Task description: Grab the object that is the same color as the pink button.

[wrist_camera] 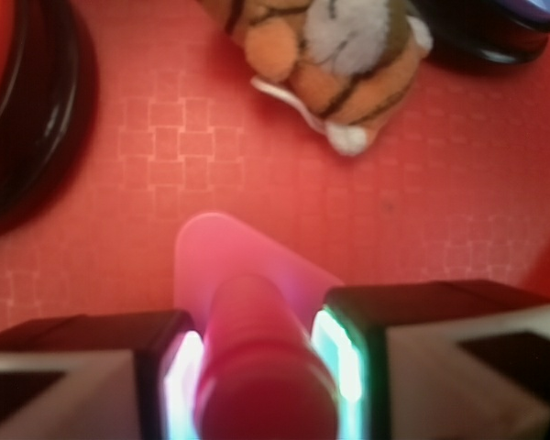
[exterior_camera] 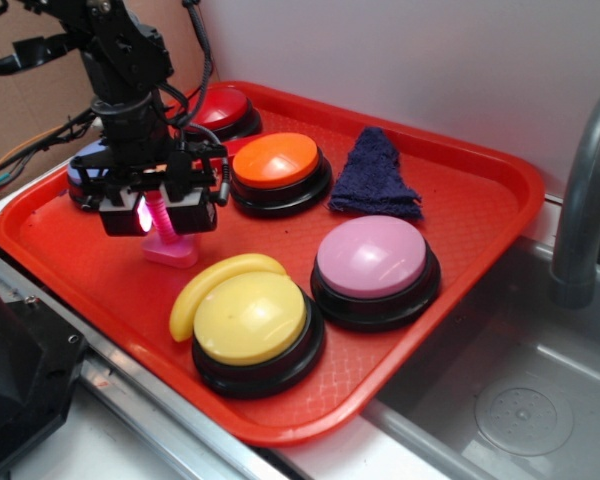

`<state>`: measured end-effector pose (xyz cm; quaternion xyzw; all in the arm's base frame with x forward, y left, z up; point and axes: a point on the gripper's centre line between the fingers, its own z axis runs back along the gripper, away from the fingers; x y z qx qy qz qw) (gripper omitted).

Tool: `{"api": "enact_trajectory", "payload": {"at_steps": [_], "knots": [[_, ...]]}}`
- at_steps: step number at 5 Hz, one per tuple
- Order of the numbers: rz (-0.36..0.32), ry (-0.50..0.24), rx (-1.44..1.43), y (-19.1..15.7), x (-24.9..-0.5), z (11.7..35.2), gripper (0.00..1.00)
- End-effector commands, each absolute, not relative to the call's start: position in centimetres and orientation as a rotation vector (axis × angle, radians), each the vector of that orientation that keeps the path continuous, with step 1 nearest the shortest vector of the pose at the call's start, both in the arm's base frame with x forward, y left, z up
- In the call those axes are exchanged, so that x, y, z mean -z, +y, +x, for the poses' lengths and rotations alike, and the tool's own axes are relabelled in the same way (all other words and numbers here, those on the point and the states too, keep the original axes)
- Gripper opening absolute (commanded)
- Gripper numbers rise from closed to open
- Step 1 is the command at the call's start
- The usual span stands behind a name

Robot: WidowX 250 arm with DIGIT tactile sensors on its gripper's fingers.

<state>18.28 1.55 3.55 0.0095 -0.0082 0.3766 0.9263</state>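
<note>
On red tray (exterior_camera: 460,215), left side: gripper (exterior_camera: 158,213) clamped around ridged shaft of pink toy bolt (exterior_camera: 166,240), lit pads (wrist_camera: 181,380) pressing both sides. Bolt upright, flat base touching tray surface. Tiger figure (wrist_camera: 335,64) just beyond bolt in wrist view. Banana (exterior_camera: 220,282) near bolt, curled against yellow button (exterior_camera: 252,320). Pink button (exterior_camera: 373,262) right of yellow one, well apart from bolt. Orange button (exterior_camera: 278,165) behind gripper; red button (exterior_camera: 223,108) farther back. Dark blue cloth (exterior_camera: 376,175) beside orange button. Lavender-blue button (exterior_camera: 85,172) partly hidden behind arm.
</note>
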Motion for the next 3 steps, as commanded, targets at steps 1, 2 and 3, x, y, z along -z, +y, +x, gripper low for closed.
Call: {"api": "enact_trajectory", "payload": {"at_steps": [1,2,3], "knots": [[-0.064,-0.053,-0.665,2.3,-8.5,19.5,0.00],[-0.084,-0.062,-0.580,1.4,-11.1,19.1,0.00],[-0.090,-0.044,-0.449,0.0,-14.1,18.9,0.00]]}}
